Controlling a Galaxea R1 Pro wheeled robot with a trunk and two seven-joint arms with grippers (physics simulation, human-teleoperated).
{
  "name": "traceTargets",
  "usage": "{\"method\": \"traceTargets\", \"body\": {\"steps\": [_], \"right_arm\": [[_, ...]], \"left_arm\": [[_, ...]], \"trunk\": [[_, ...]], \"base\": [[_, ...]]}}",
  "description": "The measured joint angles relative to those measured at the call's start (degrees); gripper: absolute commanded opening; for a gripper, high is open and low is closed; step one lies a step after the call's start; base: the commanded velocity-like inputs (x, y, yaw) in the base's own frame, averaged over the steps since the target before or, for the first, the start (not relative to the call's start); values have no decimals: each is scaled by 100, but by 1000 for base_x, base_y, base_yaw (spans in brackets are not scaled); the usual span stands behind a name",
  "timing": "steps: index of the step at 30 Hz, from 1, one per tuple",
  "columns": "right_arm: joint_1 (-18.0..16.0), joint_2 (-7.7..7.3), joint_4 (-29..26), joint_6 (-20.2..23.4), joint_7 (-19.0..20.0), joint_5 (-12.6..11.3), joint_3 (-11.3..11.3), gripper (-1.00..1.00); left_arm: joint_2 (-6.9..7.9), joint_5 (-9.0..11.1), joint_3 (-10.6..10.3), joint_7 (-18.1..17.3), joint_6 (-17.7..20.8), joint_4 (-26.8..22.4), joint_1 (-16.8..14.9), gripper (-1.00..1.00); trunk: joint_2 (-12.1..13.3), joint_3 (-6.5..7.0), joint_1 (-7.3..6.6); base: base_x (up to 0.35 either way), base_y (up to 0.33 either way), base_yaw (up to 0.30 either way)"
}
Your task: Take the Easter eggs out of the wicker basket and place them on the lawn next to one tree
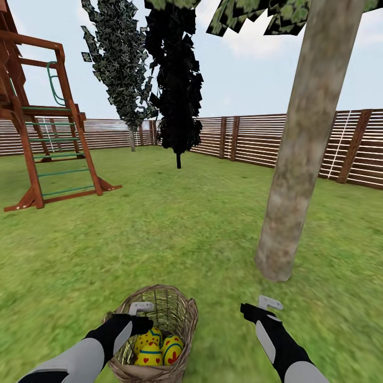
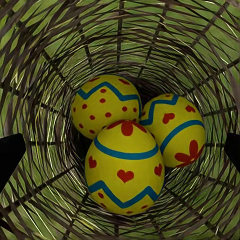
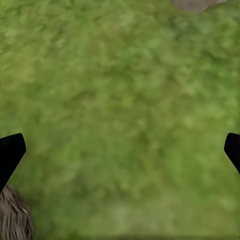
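Note:
The wicker basket (image 1: 183,319) stands on the lawn (image 1: 175,234) at the bottom centre of the head view. Inside it lie the three Easter eggs (image 1: 158,348), yellow with blue zigzag bands and red marks. In the left wrist view one egg (image 2: 125,167) is nearest, with a dotted one (image 2: 105,102) and a third (image 2: 175,130) behind it. My left gripper (image 1: 139,321) hangs over the basket's mouth, open and holding nothing. My right gripper (image 1: 251,311) is open over bare grass, right of the basket. The tree (image 1: 298,175), with its thick grey-beige trunk, rises just beyond it.
A wooden playset (image 1: 48,133) stands at the far left. A brown slatted fence (image 1: 255,138) closes off the back. In front of it are a near-black thin-trunked tree (image 1: 175,80) and a grey-green columnar tree (image 1: 119,64). Open grass lies between the basket and the trunk.

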Motion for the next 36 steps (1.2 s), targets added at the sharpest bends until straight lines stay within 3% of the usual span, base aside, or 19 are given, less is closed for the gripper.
{"method": "traceTargets", "body": {"steps": [17, 36], "right_arm": [[0, -3, 1, 0, -5, 0, 0, 100], [0, -3, 9, 1, -4, 0, 0, 100]], "left_arm": [[0, 0, 0, 5, 2, 0, -1, 100], [0, 0, 0, 1, 2, 0, -1, 100]], "trunk": [[0, 0, -1], [0, 0, 0]], "base": [[101, 12, 0], [8, 0, 0]]}}
